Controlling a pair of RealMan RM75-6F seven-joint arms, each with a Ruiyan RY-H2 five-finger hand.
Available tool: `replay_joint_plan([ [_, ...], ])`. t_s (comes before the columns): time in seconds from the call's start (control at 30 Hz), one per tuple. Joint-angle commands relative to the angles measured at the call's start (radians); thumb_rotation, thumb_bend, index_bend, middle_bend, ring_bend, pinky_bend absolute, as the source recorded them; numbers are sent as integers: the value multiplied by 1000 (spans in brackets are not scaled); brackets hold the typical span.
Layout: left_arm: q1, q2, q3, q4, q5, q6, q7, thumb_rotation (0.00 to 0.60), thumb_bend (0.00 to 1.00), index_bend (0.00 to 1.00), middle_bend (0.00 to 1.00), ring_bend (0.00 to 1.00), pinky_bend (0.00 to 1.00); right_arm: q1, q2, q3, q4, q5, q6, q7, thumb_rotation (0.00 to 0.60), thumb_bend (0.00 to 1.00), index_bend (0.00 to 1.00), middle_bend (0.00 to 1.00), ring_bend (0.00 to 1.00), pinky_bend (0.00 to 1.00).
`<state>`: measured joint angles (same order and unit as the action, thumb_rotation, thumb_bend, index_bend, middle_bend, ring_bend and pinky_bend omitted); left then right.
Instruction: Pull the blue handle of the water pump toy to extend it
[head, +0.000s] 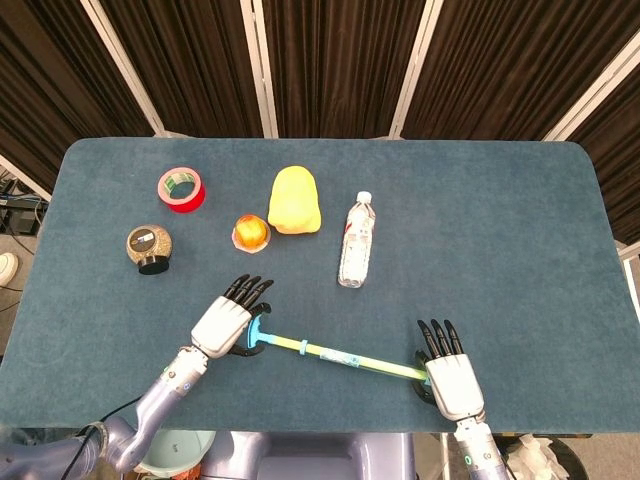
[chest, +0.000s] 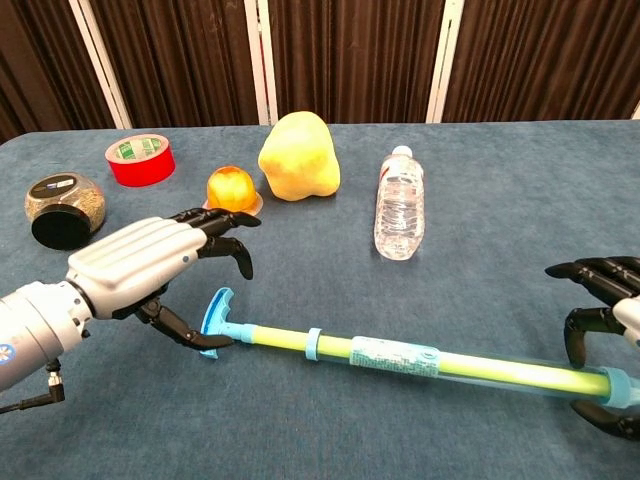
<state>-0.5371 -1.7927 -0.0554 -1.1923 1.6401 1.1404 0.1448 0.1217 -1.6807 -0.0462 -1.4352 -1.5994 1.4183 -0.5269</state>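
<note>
The water pump toy (head: 340, 355) lies across the front of the blue table, its yellow-green rod and clear tube (chest: 400, 355) running left to right. Its blue T-handle (chest: 214, 318) is at the left end. My left hand (chest: 140, 262) hovers right at the handle (head: 258, 330), fingers spread above it and the thumb curled beside it, not closed around it. My right hand (chest: 610, 310) grips the tube's blue right end, fingers curved over it and thumb below. In the head view, the right hand (head: 452, 375) is near the table's front edge and the left hand (head: 225, 322) is at front left.
Behind the pump lie a water bottle (head: 355, 240), a yellow lumpy object (head: 294, 200), an orange jelly cup (head: 251, 233), a red tape roll (head: 181, 188) and a dark-lidded jar (head: 149, 248). The table's front edge runs just below both hands.
</note>
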Motion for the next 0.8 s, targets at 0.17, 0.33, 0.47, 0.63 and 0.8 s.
replay_joint_plan([
  [0.17,-12,-28,-1,17,-22,-18,19,600,124,371,37,14,59,-1,6,-4,-16,-8,1,-7,600,380,683,106,11,0],
  [0.33,-20,-50,-2,39,-39,-32,44,600,154,419,39,14,59,0,9,-6,-22,-13,0,-5,600,381,683,106,12,0],
  [0.47,-26,-66,-7,55,-61,-50,71,600,177,440,52,14,59,-1,17,-6,-31,-19,6,4,600,381,683,106,15,0],
  [0.63,-31,-84,-7,73,-78,-67,103,600,263,497,58,14,59,-4,29,-15,-42,-38,19,14,600,384,685,107,17,0],
  [0.8,-29,-88,2,67,-73,-49,124,600,490,596,84,14,59,-7,43,-17,-61,-51,32,14,600,387,701,115,22,0],
])
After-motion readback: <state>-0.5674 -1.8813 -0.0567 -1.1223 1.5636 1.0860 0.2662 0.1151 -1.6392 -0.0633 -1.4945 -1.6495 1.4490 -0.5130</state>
